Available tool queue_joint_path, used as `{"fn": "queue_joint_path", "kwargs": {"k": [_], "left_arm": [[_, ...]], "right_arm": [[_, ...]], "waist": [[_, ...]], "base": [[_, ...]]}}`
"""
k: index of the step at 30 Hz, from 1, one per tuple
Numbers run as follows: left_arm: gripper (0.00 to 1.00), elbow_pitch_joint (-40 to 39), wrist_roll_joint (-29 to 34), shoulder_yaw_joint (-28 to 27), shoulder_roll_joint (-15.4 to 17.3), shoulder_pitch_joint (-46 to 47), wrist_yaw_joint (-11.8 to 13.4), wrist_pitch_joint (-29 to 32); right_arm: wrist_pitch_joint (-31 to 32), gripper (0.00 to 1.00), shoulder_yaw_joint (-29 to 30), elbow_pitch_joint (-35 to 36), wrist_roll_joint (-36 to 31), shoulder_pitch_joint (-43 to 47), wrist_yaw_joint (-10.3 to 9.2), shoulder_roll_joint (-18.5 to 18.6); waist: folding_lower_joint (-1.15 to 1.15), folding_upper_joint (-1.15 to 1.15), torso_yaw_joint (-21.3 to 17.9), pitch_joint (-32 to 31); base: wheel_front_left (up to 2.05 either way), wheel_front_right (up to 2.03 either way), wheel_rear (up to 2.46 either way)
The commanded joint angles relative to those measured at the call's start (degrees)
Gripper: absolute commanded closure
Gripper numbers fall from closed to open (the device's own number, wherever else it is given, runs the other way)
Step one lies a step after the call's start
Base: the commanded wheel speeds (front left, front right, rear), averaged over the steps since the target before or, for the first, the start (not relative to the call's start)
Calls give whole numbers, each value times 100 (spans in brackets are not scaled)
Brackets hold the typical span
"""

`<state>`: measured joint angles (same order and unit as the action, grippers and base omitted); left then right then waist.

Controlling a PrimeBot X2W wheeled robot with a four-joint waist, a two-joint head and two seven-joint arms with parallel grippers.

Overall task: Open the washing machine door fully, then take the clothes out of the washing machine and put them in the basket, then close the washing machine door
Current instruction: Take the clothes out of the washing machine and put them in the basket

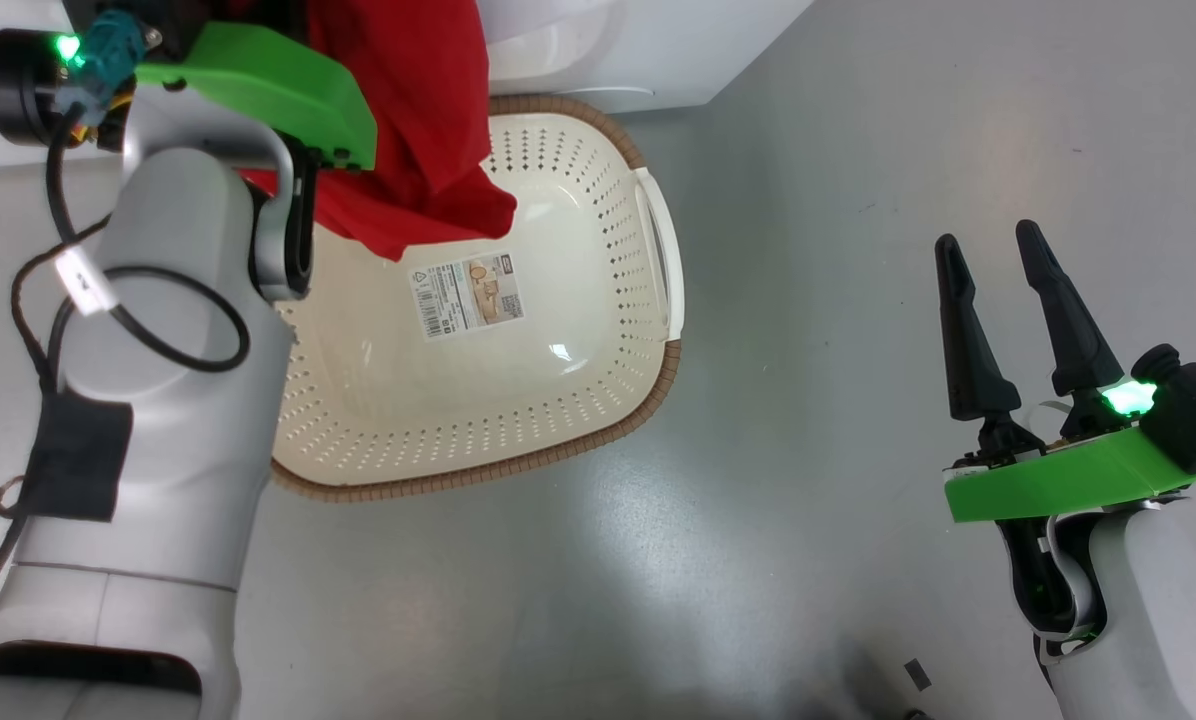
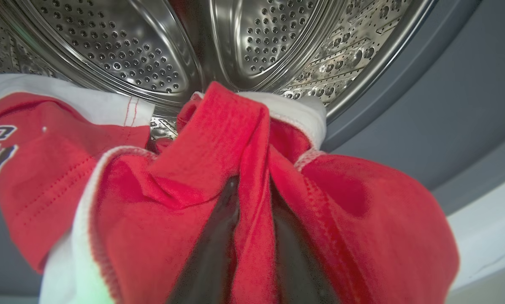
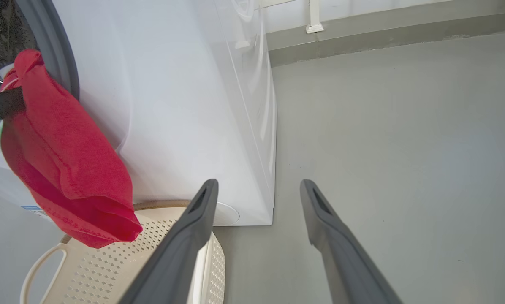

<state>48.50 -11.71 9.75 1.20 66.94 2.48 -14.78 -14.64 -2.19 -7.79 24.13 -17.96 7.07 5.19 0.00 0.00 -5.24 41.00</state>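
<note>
So the left gripper (image 2: 252,185) is clamped on a fold of the clothes (image 1: 428,120) at the washing machine (image 3: 185,105) mouth, cloth dangling lengthwise down over the basket (image 1: 670,365)'s far rim, right gripper (image 1: 988,238) spread open well off to the side.

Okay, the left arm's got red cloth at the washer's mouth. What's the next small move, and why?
Probably draw the left gripper back from the perforated steel drum and down: its jaws pinch the bright red garment, fabric trails at the drum's rim, and the cream perforated plastic basket sits below.
</note>
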Motion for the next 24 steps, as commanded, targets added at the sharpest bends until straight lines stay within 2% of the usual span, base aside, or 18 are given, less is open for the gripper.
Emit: {"fn": "queue_joint_path", "kwargs": {"k": [1,10,24], "left_arm": [[100,-87,19,-50,167,14,30,-22],[100,-582,-43,-81,167,-295,19,-22],[100,-1855,-359,89,167,-1699,46,-22]], "right_arm": [[-36,0,-98,122,13,85,42,-2],[-36,0,-77,116,-2,108,42,5],[-36,0,-80,126,-20,207,42,57]], "waist": [[0,0,-1,-3],[0,0,59,-52],[0,0,187,-178]], "base": [[0,0,0],[0,0,0],[0,0,0]]}}
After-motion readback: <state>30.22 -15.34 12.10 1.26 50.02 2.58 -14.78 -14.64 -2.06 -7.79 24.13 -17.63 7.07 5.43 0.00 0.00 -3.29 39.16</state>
